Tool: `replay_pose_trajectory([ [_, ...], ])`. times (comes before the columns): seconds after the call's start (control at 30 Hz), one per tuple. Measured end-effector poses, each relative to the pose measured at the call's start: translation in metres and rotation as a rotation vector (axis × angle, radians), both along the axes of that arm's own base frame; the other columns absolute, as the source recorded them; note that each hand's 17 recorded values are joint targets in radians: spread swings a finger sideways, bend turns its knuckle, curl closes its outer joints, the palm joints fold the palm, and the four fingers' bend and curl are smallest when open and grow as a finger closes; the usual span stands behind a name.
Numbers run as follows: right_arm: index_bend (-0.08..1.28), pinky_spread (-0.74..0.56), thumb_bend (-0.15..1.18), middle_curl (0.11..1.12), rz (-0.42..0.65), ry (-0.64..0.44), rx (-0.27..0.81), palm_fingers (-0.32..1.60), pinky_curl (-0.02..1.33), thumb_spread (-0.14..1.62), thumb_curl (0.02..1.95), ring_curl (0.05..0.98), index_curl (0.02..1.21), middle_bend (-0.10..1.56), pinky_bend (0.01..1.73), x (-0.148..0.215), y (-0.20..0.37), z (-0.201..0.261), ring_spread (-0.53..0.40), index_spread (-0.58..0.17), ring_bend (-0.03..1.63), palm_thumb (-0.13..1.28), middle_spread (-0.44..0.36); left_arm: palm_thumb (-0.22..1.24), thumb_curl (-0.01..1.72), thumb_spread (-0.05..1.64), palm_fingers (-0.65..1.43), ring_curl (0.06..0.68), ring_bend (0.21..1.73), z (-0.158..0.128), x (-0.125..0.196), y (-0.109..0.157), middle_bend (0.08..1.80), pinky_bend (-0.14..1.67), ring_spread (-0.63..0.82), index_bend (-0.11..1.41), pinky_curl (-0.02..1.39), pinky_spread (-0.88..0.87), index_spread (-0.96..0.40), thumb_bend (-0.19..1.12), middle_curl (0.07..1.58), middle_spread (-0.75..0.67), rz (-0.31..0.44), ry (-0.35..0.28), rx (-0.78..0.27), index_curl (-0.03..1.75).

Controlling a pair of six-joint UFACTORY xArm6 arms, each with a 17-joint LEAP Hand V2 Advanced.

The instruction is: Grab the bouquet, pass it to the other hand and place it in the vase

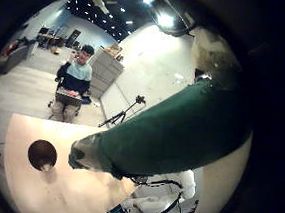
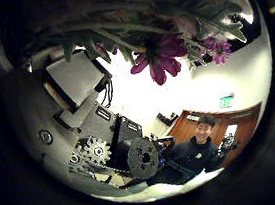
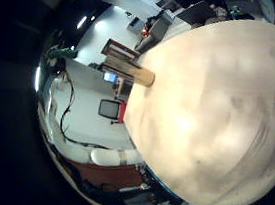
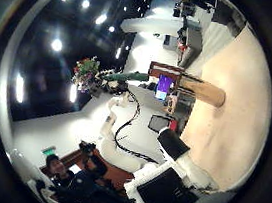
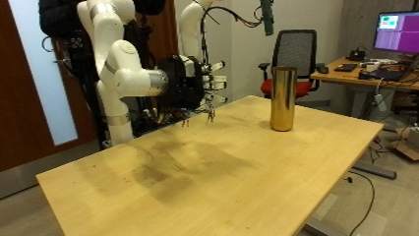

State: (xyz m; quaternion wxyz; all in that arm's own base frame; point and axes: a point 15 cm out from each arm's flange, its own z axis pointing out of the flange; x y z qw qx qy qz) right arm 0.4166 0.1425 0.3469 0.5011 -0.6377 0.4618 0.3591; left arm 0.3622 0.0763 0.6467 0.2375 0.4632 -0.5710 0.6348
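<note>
A bouquet with a dark green wrapped stem (image 5: 268, 17) hangs at the top of the outside view, high above a tall gold vase (image 5: 281, 98) that stands upright on the table's far side. My left hand (image 2: 118, 147) is shut on the bouquet. The stem (image 1: 175, 129) fills the left little finger side palm view, with the vase's mouth (image 1: 42, 153) below it. Purple flowers (image 2: 157, 58) show in the left thumb side palm view. My right hand (image 5: 200, 98) hangs open and empty over the table's far edge, away from the vase. The right thumb side palm view shows the bouquet (image 4: 89, 73) and the vase (image 4: 203, 92).
The light wooden table (image 5: 222, 172) carries only the vase. An office chair (image 5: 299, 54) and a desk with a monitor (image 5: 393, 29) stand behind it. The right little finger side palm view shows the tabletop (image 3: 217, 112) and the vase (image 3: 136, 74).
</note>
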Motion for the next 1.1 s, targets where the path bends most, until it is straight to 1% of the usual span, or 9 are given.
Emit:
replay_pose_trajectory([
  [0.17,0.15,0.29,-0.03,0.27,0.002,-0.006,-0.006,-0.04,0.34,0.96,0.44,0.249,0.21,0.18,0.35,-0.001,0.0,0.001,0.173,-0.401,0.29,0.74,0.072,1.15,0.93,0.13,1.07,0.596,1.46,-0.025,0.006,0.009,1.24,1.08,-0.4,0.51,0.86,-0.58,-0.76,-0.02,0.85,-0.44,0.011,0.027,-0.007,1.33],
  [0.23,0.15,0.3,-0.03,0.27,0.005,-0.003,-0.007,-0.04,0.34,0.96,0.44,0.25,0.22,0.18,0.35,-0.002,0.0,0.0,0.172,-0.4,0.29,0.74,0.071,1.15,0.93,0.13,1.08,0.596,1.46,-0.034,0.012,0.017,1.24,1.07,-0.4,0.5,0.87,-0.58,-0.76,-0.02,0.85,-0.44,0.021,0.035,-0.023,1.33],
  [0.4,0.16,0.3,-0.03,0.27,0.014,-0.004,-0.008,-0.03,0.33,0.95,0.44,0.252,0.23,0.17,0.34,-0.003,0.003,0.0,0.173,-0.397,0.27,0.75,0.065,1.15,0.94,0.13,1.08,0.597,1.45,-0.052,0.028,0.027,1.24,1.06,-0.4,0.49,0.88,-0.59,-0.76,-0.02,0.85,-0.44,0.051,0.048,-0.025,1.35],
  [0.57,0.16,0.3,-0.03,0.27,0.018,-0.011,-0.005,-0.02,0.33,0.96,0.45,0.256,0.24,0.18,0.34,-0.005,0.003,0.003,0.172,-0.397,0.27,0.77,0.067,1.15,0.94,0.13,1.08,0.598,1.45,-0.071,0.044,0.019,1.24,1.05,-0.41,0.49,0.89,-0.6,-0.76,-0.02,0.86,-0.45,0.044,0.069,-0.003,1.36],
  [0.8,0.16,0.3,-0.03,0.27,0.021,-0.026,-0.007,-0.01,0.33,0.95,0.45,0.262,0.25,0.18,0.33,-0.006,0.003,0.006,0.172,-0.396,0.27,0.77,0.063,1.14,0.95,0.14,1.07,0.603,1.45,-0.088,0.066,0.026,1.24,1.04,-0.41,0.48,0.9,-0.6,-0.76,-0.02,0.86,-0.45,0.099,0.075,0.028,1.38],
  [0.9,0.17,0.3,-0.03,0.28,0.019,-0.027,-0.007,-0.01,0.33,0.95,0.45,0.262,0.26,0.18,0.33,-0.006,0.002,0.007,0.172,-0.396,0.27,0.77,0.061,1.14,0.95,0.15,1.07,0.605,1.45,-0.094,0.072,0.021,1.24,1.03,-0.4,0.47,0.91,-0.6,-0.76,-0.02,0.86,-0.45,0.099,0.079,0.04,1.39],
  [1.0,0.17,0.3,-0.03,0.28,0.023,-0.026,-0.007,0.0,0.33,0.95,0.45,0.264,0.26,0.18,0.33,-0.006,0.004,0.007,0.173,-0.396,0.27,0.77,0.061,1.13,0.95,0.16,1.07,0.605,1.45,-0.102,0.077,0.023,1.24,1.03,-0.4,0.46,0.91,-0.61,-0.76,-0.02,0.86,-0.45,0.099,0.088,0.029,1.4],
  [1.03,0.17,0.3,-0.03,0.28,0.022,-0.027,-0.007,0.0,0.33,0.95,0.45,0.264,0.26,0.18,0.33,-0.006,0.004,0.007,0.173,-0.395,0.27,0.77,0.061,1.12,0.95,0.17,1.06,0.605,1.45,-0.105,0.078,0.023,1.23,1.03,-0.4,0.46,0.91,-0.61,-0.75,-0.03,0.86,-0.45,0.095,0.088,0.026,1.4],
  [1.1,0.18,0.31,-0.02,0.28,0.024,-0.026,-0.007,0.01,0.33,0.95,0.46,0.264,0.27,0.18,0.33,-0.006,0.004,0.006,0.173,-0.396,0.26,0.78,0.061,1.03,0.92,0.24,1.02,0.596,1.42,-0.115,0.079,0.024,1.22,1.01,-0.41,0.39,0.9,-0.62,-0.74,-0.05,0.86,-0.45,0.092,0.098,0.013,1.42],
])
